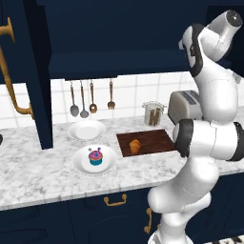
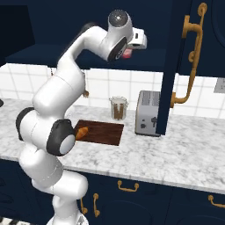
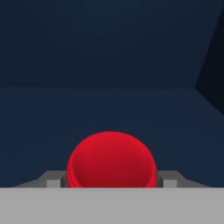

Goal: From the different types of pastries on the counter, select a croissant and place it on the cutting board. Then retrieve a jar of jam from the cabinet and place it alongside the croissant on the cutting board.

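On the worktop point(image 1: 43, 176), toward its left end, a cupcake point(image 1: 95, 157) sits on a white plate point(image 1: 110, 164) near the front edge. To its right the cutting board point(image 1: 152, 141) carries the croissant point(image 1: 135, 146) at its left end. Further right, up inside the cabinet point(image 3: 109, 57), the claw point(image 3: 112, 179) is clamped on the jar of jam point(image 3: 111, 159), a finger against each side of its red lid.

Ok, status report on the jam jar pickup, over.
Hand inside the cabinet, fingers closed on the jar of jam. Croissant already on the cutting board. Nothing seen in the way.
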Controlling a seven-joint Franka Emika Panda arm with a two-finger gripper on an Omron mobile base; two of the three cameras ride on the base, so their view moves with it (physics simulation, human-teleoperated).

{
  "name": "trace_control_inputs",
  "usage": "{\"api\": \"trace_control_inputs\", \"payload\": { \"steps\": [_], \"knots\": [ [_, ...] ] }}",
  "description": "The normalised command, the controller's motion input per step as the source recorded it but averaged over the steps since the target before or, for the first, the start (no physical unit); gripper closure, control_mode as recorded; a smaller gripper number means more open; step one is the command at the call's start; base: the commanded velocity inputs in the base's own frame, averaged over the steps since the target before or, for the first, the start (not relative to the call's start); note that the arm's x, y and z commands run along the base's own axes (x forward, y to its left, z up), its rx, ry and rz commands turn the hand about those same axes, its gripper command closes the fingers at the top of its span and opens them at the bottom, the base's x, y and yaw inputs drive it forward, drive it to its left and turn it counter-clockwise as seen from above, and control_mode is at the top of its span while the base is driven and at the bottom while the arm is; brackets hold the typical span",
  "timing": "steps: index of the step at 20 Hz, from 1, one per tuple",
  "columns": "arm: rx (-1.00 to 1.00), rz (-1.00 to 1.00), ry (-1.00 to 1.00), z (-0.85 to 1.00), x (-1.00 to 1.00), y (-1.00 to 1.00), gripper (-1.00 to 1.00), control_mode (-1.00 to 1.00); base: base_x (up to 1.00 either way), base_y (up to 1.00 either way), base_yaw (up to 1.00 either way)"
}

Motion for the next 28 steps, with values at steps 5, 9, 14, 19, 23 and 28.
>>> {"api": "trace_control_inputs", "payload": {
  "steps": [5, 9, 14, 19, 23, 28],
  "knots": [
    [0.00, 0.34, -0.08, 0.00, -1.00, 0.87, 1.00, -1.00, 0.00, 0.00, 0.00],
    [0.05, 0.34, -0.06, 0.00, -1.00, 0.71, 1.00, -1.00, 0.00, 0.00, 0.00],
    [0.06, 0.37, -0.01, 0.00, -1.00, 0.39, 1.00, -1.00, 0.00, 0.00, 0.00],
    [0.05, 0.47, 0.00, -0.36, -1.00, 0.02, 1.00, -1.00, 0.00, 0.00, 0.00],
    [0.00, 0.34, -0.18, -0.90, -0.88, 0.00, 1.00, -1.00, 0.00, 0.00, 0.00],
    [-0.10, 0.08, -0.09, -0.96, -0.09, 0.32, 1.00, -1.00, 0.00, 0.00, 0.00]
  ]
}}
